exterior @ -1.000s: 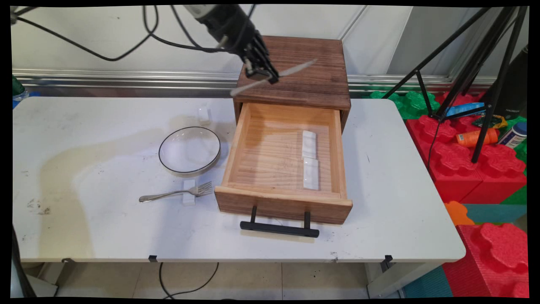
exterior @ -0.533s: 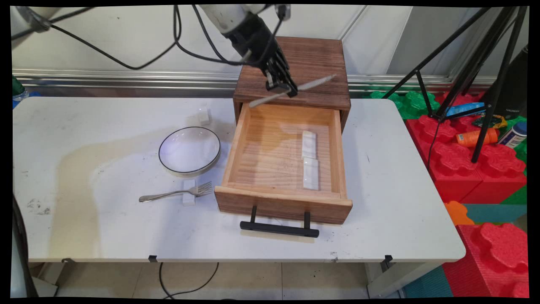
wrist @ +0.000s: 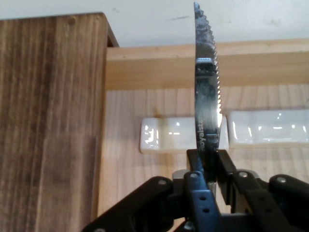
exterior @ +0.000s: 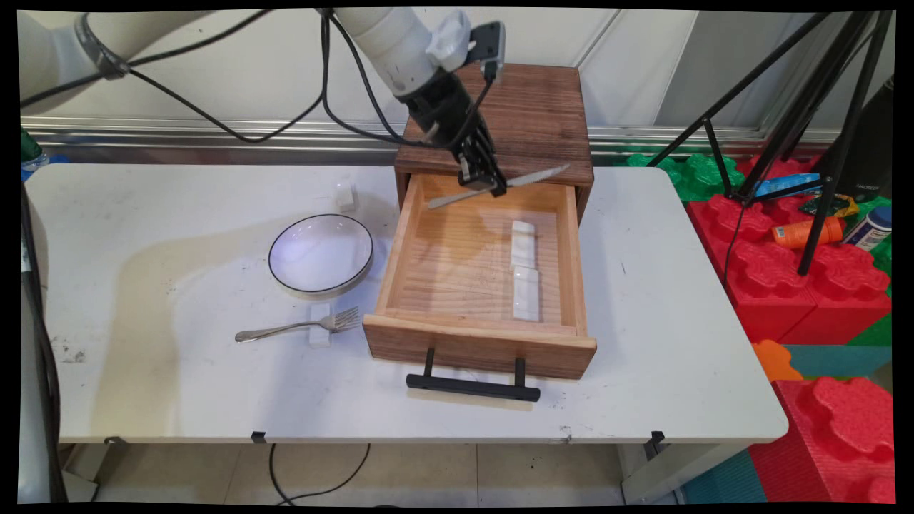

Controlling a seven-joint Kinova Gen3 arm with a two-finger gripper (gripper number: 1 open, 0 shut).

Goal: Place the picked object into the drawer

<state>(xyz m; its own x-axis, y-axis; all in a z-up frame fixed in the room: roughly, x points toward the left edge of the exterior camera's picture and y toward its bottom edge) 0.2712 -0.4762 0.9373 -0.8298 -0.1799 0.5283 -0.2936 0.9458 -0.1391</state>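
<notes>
In the main view, the gripper (exterior: 488, 184) hangs over the rear part of the open drawer (exterior: 397, 243), just in front of the dark wooden cabinet (exterior: 535, 107) that the drawer comes out of. Its jaws are closed tight on a knife (exterior: 535, 176), about at the middle of its length. The knife lies almost level and crosswise to the drawer. Its blade reaches toward the drawer's right wall and its handle end toward the left wall. It appears to be in the air above the drawer floor and touches no wood, as far as I can see. Two white rests lie on the floor of the drawer, end to end near the right wall: the farther rest (exterior: 523, 244) and the nearer rest (exterior: 526, 294). The knife is above and behind them, apart from both. Left of the drawer, on the table (exterior: 178, 385), stands an empty plate (exterior: 321, 253). In front of the plate a fork (exterior: 285, 329) lies with its neck on a small white block (exterior: 320, 337)

In the hand view, the knife (wrist: 206, 96) stands on edge between the two fingers (wrist: 195, 170), with no gap at either side, and its toothed edge is turned to the picture's right. Behind the blade are the two rests, one (wrist: 164, 134) to its left and the other (wrist: 270, 128) to its right, and the blade crosses the left rest near its right end. The dark cabinet (wrist: 48, 121) fills the left side of this view
</notes>
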